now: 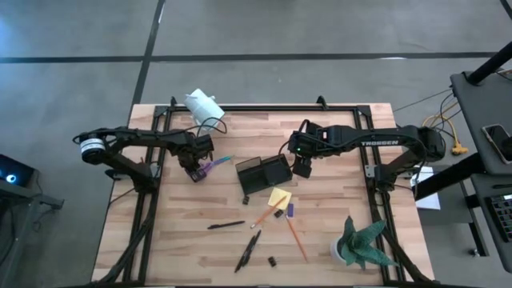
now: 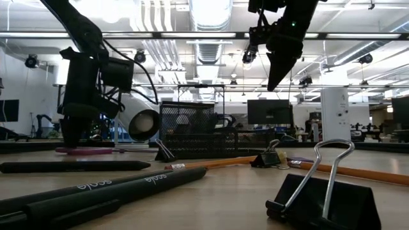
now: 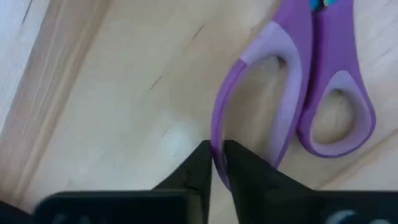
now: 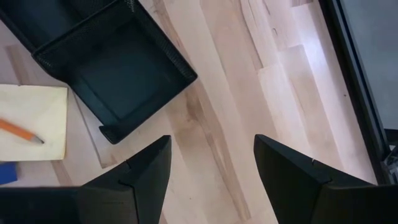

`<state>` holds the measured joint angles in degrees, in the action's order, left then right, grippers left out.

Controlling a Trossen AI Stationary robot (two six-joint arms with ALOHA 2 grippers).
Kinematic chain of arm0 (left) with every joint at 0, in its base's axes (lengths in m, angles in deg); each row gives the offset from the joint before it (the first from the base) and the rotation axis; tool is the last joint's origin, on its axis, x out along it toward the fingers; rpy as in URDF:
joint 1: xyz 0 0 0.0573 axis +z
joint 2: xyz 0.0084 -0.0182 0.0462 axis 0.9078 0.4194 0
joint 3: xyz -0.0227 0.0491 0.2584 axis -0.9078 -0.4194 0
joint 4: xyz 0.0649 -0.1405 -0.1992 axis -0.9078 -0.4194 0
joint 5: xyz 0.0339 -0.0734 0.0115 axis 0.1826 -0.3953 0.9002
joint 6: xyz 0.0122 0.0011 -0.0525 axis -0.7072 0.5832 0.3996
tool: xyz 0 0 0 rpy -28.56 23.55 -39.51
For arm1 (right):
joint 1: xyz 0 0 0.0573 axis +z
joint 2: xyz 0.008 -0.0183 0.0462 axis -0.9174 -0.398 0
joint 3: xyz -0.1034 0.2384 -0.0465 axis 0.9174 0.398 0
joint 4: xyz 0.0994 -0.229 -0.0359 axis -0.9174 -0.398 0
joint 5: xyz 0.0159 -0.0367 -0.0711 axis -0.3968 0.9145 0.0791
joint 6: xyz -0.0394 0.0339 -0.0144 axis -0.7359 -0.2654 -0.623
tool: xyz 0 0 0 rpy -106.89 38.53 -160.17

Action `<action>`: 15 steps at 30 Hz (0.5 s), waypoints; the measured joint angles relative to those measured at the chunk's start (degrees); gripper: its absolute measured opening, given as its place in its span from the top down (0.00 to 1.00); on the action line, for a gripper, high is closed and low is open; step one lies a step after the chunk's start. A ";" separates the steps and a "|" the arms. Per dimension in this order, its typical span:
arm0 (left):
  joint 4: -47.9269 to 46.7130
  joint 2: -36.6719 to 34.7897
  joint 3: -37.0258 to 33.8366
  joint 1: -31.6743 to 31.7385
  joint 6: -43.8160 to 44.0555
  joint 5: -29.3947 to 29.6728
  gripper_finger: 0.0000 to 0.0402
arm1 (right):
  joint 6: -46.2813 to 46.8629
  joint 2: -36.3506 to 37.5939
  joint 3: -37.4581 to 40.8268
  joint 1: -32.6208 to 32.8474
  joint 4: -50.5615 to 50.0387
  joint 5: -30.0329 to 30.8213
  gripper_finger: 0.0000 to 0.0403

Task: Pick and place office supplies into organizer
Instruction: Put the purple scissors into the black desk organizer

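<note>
Item: scissors (image 3: 292,93), purple w/ lilac-lined loops, flat on table (image 1: 192,240). I've L gripper (image 3: 216,163) pinched on one loop; R gripper (image 4: 211,168) wide, nr organizer (image 4: 118,74).

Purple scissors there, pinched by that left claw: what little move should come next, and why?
Probably a gentle lift. The left pincer is closed on one handle loop of the purple scissors, which lie flat on the table, while the organizer sits to their right, so they need to clear the wood first.

Bright ceiling lights glare; close scissors (image 3: 292,93) blurred.
</note>
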<state>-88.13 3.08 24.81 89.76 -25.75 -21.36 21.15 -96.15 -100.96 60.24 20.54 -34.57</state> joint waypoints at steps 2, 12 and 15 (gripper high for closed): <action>0.03 0.01 -0.01 -0.03 -0.20 -0.03 0.98 | -0.03 -0.01 0.00 0.00 0.05 -0.01 0.45; -5.09 -1.97 0.72 -6.19 2.36 2.52 0.99 | 0.02 -0.02 0.00 0.02 0.15 -0.04 0.45; -6.33 -4.48 1.52 -8.60 4.44 4.47 1.00 | 0.04 -0.02 0.00 0.02 0.77 0.13 0.45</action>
<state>-94.46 -1.40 26.33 81.16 -21.31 -16.88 21.19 -96.17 -100.96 60.26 21.31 -34.44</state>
